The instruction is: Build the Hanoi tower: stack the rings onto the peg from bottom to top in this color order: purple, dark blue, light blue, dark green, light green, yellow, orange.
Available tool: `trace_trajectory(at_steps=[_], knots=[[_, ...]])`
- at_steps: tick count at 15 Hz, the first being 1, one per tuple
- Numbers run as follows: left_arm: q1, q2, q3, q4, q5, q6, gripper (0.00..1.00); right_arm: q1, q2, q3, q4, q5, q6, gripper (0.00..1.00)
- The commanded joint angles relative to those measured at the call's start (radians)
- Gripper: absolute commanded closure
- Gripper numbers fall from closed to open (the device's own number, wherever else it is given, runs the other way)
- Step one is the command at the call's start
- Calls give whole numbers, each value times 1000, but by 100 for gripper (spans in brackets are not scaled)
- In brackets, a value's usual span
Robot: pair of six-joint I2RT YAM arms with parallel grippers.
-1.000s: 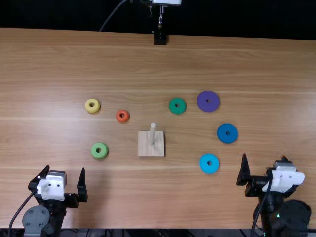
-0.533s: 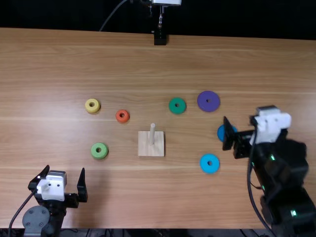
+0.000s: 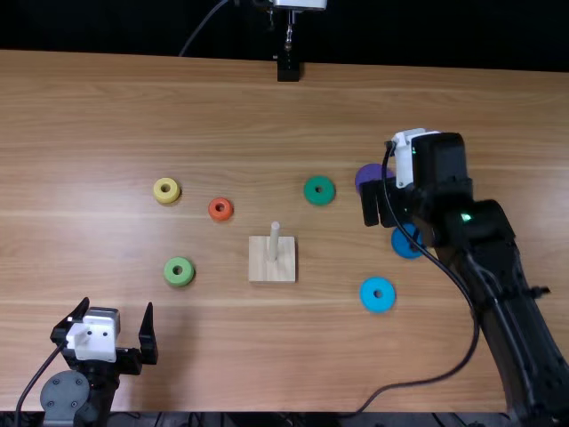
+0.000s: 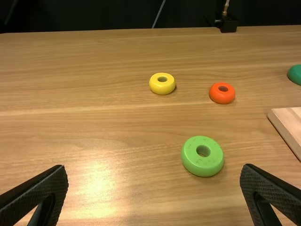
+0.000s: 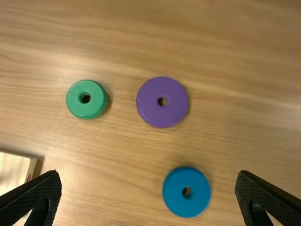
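Open and holding nothing, my left gripper point(image 3: 117, 307) rests at the near left; in the left wrist view the left gripper point(image 4: 154, 170) faces the light green ring point(image 4: 202, 156). My right gripper point(image 3: 380, 203) hangs over the right side, partly covering the purple ring point(image 3: 370, 173) and dark blue ring point(image 3: 406, 242). In the right wrist view the right gripper point(image 5: 147, 178) is open above the table, with the purple ring beyond its fingers and the dark blue ring between them. A bare peg point(image 3: 275, 240) stands on its wooden base point(image 3: 260, 267).
Dark green ring point(image 3: 319, 202) lies right of and behind the peg, light blue ring point(image 3: 377, 304) at its near right. Orange ring point(image 3: 212, 216) and yellow ring point(image 3: 159, 197) are at the back left. A black stand point(image 3: 288, 69) is at the far edge.
My right arm has swung forward and leftward from the near right corner, coming over the dark blue and purple rings. My left arm and the rings have stayed put.
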Motion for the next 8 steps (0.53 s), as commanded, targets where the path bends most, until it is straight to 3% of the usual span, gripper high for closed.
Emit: trace_trajectory(at_steps=[1,2,3,6,8], knots=[[-8,-12,-112,-77,4,-6,0,0,69,60,-6,-35,92,0],[-8,-12,-112,-77,4,-6,0,-5,132,96,-8,-92,131,0],[-8,-12,-112,-77,4,-6,0,-9,196,131,-14,-105,151,0],[-8,-12,-112,-77,4,-6,0,-45,345,235,-51,-105,188,0],[-8,-12,-112,-77,4,-6,0,-55,419,274,-54,-105,186,0]])
